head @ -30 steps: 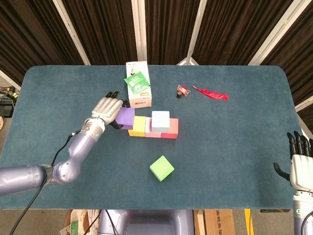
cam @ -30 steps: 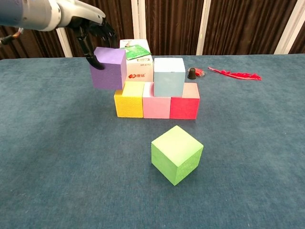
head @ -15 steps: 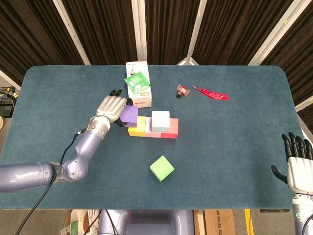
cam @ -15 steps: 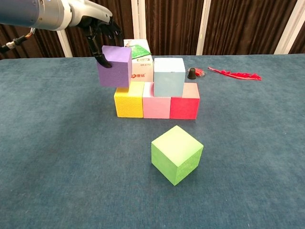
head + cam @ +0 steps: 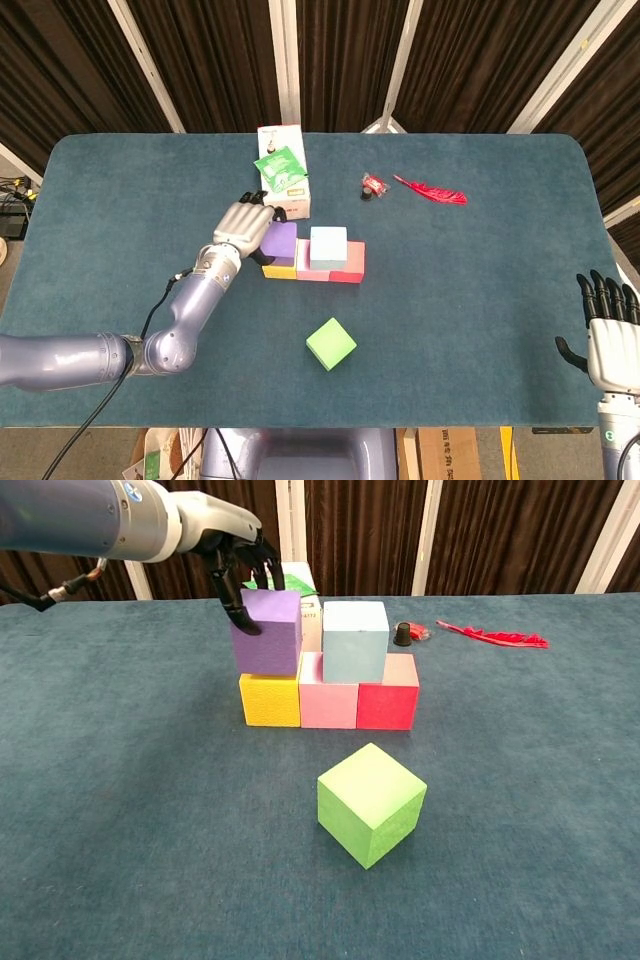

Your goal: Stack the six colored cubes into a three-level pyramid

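Your left hand (image 5: 238,565) clamps the purple cube (image 5: 266,632) over the yellow cube (image 5: 270,699); releasing it off-centre tips it, while your right hand (image 5: 610,330) idles, fingers apart.

Some legible text on the white box.

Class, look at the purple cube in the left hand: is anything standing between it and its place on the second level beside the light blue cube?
Nothing visible blocks it. The left hand holds the purple cube just over the yellow cube, with open space up to the light blue cube.
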Robot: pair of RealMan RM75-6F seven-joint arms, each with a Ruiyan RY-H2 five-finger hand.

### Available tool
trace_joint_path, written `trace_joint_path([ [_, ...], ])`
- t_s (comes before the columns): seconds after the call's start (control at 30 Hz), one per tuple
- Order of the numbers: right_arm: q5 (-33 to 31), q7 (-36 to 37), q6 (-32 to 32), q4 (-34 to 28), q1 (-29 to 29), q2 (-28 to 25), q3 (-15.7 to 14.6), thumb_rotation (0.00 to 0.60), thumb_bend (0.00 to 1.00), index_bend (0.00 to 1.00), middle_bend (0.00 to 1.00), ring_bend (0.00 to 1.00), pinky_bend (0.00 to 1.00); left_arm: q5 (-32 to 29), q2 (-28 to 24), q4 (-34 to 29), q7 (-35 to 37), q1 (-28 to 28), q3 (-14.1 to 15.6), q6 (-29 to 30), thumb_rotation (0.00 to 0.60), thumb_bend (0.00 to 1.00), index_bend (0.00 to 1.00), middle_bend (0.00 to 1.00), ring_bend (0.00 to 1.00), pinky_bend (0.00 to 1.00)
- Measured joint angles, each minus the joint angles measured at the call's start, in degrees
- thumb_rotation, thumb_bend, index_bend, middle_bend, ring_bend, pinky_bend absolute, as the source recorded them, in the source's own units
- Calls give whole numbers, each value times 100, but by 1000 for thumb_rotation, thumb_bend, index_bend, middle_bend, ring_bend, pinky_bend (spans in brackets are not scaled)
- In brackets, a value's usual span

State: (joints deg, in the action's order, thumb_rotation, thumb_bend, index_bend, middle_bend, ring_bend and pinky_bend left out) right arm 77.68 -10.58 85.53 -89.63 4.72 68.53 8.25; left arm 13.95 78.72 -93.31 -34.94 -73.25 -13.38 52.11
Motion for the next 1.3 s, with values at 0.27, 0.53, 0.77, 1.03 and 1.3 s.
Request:
trace_joint_path([
  [0.27, -35, 27, 30, 11, -10, 7, 30, 600, 242, 1, 44, 0, 0, 170, 284, 134, 258, 84, -101, 179, 600, 403, 351, 320, 0, 0],
  [0.53, -76, 23, 43, 4, -16, 10, 54, 600, 242, 1, 44, 0, 0, 153, 374, 188, 242, 85, -147, 203, 600, 403, 350, 319, 0, 0],
  [0.77, -97, 16, 58, -12, -25, 8, 65, 600, 241, 4, 44, 0, 0, 82, 332, 94, 159, 66, -164, 214, 600, 402, 350, 318, 0, 0],
  [1.03, -128, -2, 63, -24, -27, 21, 79, 600, 242, 5, 44, 0, 0, 13, 281, 42, -3, 47, -104, 260, 600, 403, 351, 317, 0, 0],
  [1.3, -173, -41, 58, -37, -25, 33, 95, 600, 242, 5, 44, 0, 0, 59, 297, 45, 34, 65, -119, 199, 600, 399, 350, 314, 0, 0],
])
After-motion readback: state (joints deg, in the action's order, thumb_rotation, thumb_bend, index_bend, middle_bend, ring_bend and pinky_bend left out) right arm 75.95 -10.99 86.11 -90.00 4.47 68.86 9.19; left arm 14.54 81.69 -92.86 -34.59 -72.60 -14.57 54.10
